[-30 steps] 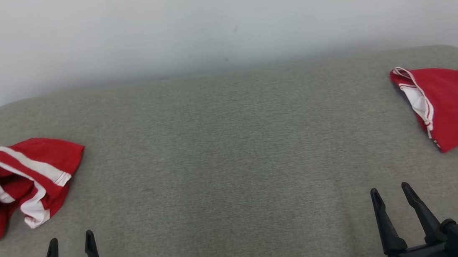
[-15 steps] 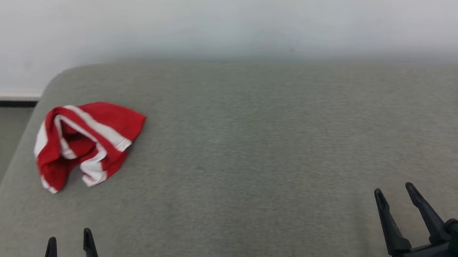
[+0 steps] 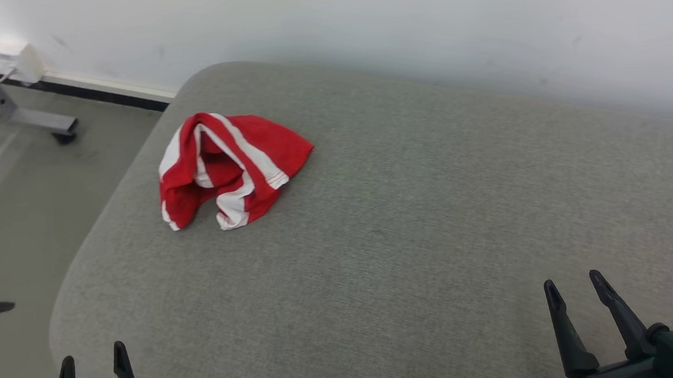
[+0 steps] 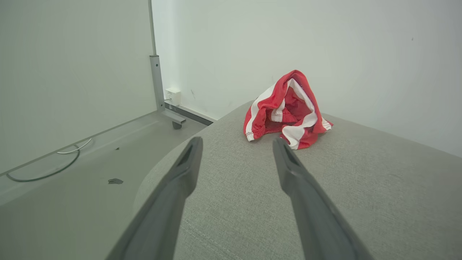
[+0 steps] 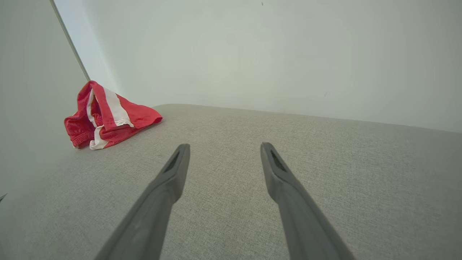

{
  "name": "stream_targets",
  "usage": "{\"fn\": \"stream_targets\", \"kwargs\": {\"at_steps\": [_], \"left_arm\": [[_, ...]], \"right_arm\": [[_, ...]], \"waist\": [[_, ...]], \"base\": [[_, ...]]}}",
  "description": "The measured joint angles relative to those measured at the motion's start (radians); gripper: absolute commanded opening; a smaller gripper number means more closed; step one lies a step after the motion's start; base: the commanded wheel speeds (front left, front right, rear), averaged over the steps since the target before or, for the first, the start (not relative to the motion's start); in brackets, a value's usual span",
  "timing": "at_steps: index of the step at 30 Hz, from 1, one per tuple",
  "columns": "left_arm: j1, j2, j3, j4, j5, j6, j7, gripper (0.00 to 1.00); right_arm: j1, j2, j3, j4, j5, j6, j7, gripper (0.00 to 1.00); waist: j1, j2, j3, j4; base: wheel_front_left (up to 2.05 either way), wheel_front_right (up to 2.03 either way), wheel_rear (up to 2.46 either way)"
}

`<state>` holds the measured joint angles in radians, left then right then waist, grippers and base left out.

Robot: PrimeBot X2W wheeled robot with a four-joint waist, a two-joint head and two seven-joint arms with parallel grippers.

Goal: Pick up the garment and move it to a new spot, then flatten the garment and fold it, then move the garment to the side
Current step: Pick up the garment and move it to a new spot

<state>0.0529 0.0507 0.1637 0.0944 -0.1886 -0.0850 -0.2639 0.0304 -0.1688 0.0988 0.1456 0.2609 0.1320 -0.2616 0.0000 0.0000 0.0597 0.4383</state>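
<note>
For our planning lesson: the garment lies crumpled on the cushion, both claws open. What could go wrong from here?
1. The garment sits near the left edge of the cushion; a sloppy grab may drag it onto the floor.
2. It is bunched in layers, so the left claw may pinch several and hinder flattening.

Bare lab-like room: grey padded table (image 3: 409, 237), blank white wall (image 3: 419, 20), castored partition foot (image 3: 40, 122), floor cable (image 4: 43, 173).

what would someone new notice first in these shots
The crumpled red-and-white garment stands out, a bright heap near the far left corner of the grey cushioned surface in the head view. Next come the two dark grippers at the bottom of that view: the left gripper by the near left edge and the right gripper at lower right, both open, empty and apart from the cloth.
</note>
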Motion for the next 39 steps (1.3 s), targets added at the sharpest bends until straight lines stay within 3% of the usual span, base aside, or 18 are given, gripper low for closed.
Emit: {"fn": "stream_targets", "kwargs": {"at_steps": [8,15,21,32,39], "left_arm": [[0.002,0.0,0.001,0.005,-0.009,0.007,0.0,1.0],[-0.012,0.0,0.021,0.006,-0.035,0.016,0.0,1.0],[-0.157,0.008,0.034,0.021,-0.036,0.004,0.0,1.0],[-0.572,0.119,0.069,0.135,-0.068,-0.01,0.002,1.0],[-0.767,0.215,0.067,0.256,-0.073,-0.011,0.067,1.0]], "right_arm": [[0.0,-0.001,0.006,-0.004,-0.004,0.0,0.0,1.0],[-0.005,-0.007,0.007,-0.007,-0.004,0.0,0.0,1.0],[-0.035,-0.036,-0.018,-0.024,-0.008,0.0,0.001,1.0],[-0.118,-0.099,-0.113,-0.102,-0.01,0.0,0.007,1.0],[-0.135,-0.099,-0.163,-0.126,-0.009,0.0,0.006,1.0]], "waist": [[0.0,0.0,-0.003,0.053],[0.0,-0.0001,0.003,0.035],[0.0,0.0,0.037,0.0],[0.0001,0.0002,0.173,-0.116],[0.0003,0.0003,0.275,-0.213]], "base": [[0.0,0.0,0.0],[0.0,0.0,0.0],[0.0,0.0,0.0],[0.0,0.0,0.0],[0.0,0.0,0.0]]}}
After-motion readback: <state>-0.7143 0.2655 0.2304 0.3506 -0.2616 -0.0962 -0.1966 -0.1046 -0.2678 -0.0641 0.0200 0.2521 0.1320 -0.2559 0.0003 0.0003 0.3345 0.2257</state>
